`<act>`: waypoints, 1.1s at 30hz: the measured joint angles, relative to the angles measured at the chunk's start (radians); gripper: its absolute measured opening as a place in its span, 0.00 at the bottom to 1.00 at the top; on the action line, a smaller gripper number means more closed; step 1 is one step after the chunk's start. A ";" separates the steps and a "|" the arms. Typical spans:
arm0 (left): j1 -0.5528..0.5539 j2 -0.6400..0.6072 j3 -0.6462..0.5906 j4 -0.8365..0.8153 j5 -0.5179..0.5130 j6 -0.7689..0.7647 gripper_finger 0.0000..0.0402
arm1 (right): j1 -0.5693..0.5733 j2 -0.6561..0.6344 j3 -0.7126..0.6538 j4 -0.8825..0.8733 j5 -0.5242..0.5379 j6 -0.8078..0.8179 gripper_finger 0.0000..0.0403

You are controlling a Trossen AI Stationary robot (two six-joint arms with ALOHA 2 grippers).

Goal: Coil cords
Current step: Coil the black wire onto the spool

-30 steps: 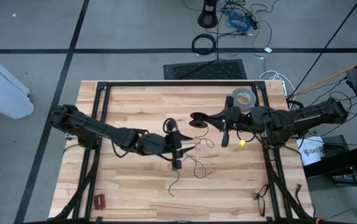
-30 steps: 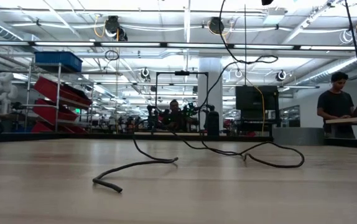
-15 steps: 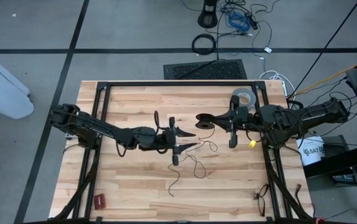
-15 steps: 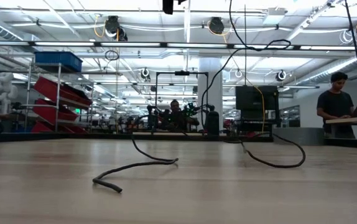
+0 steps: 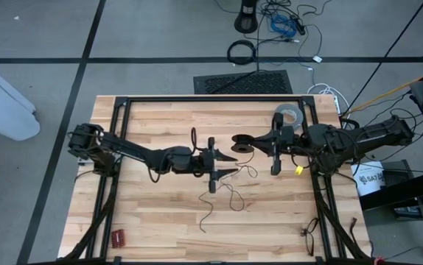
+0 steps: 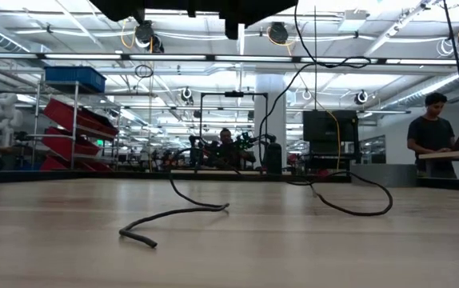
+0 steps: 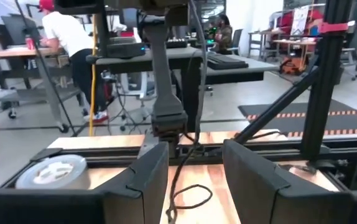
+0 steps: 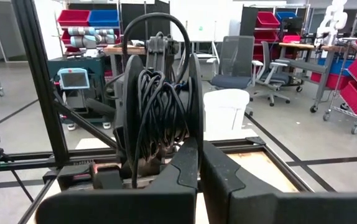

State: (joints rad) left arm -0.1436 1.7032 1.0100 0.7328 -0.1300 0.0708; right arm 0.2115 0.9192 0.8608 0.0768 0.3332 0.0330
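Near the table's middle, I had the cord (image 5: pixel 230 193) lying limp and light, my left gripper (image 5: pixel 219 162) parted around it, my right gripper (image 5: pixel 241 142) closed; I'd pinch near its spool.

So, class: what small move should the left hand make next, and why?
Probably close the open left hand on the cord running between its fingers; the shut right hand holds the coil, and a loose tail lies on the table.
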 joint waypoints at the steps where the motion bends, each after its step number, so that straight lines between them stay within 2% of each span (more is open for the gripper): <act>1: 0.001 0.009 0.006 0.003 0.000 -0.002 0.40 | 0.000 0.000 0.000 0.000 0.000 0.000 0.00; 12: 0.005 0.013 0.007 0.022 0.000 0.014 0.37 | 0.000 0.001 0.000 0.001 0.000 -0.004 0.00; 17: 0.005 0.013 0.007 0.019 0.000 0.014 0.25 | 0.000 0.001 0.000 0.001 0.000 -0.004 0.00; 23: 0.005 0.013 0.007 0.015 -0.012 0.015 0.03 | 0.000 0.001 0.000 0.000 0.001 -0.004 0.00; 29: 0.005 0.012 0.007 -0.008 -0.032 0.014 0.01 | 0.000 0.001 0.000 -0.010 0.001 0.005 0.00; 33: 0.004 0.010 0.007 -0.107 -0.079 0.014 0.01 | 0.000 0.001 0.000 -0.029 -0.011 0.017 0.00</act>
State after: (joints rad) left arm -0.1393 1.7131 1.0172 0.6254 -0.2087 0.0845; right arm 0.2115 0.9199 0.8608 0.0478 0.3221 0.0496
